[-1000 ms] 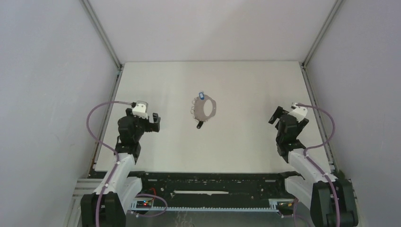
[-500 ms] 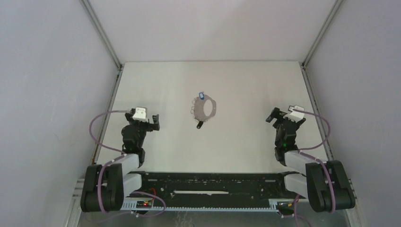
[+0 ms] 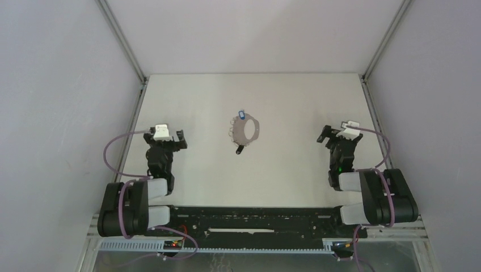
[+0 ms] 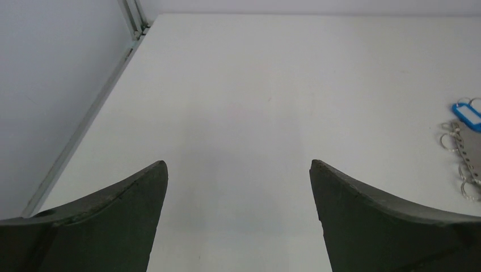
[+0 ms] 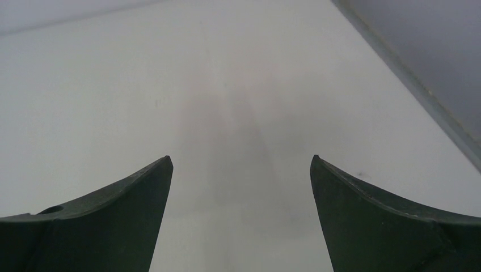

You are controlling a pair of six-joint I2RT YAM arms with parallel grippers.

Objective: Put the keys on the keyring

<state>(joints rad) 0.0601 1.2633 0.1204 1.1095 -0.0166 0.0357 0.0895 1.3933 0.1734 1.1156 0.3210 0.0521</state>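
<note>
Smooth matt table (image 3: 283,170); thin grey metal keyring (image 3: 245,130); glossy blue plastic key head (image 4: 466,111).

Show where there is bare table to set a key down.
Bare white table: beyond the flat grey keyring plate, and beside it, out to the left gripper and right gripper. Crowded centre: blue-headed key at the plate's far edge, black-headed key at its near edge.

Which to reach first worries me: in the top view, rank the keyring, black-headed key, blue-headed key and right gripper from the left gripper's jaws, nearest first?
1. keyring, centre, ring row toward left gripper.
2. black-headed key at its near edge and blue-headed key at its far edge: too close to call.
3. right gripper, right side.
</note>
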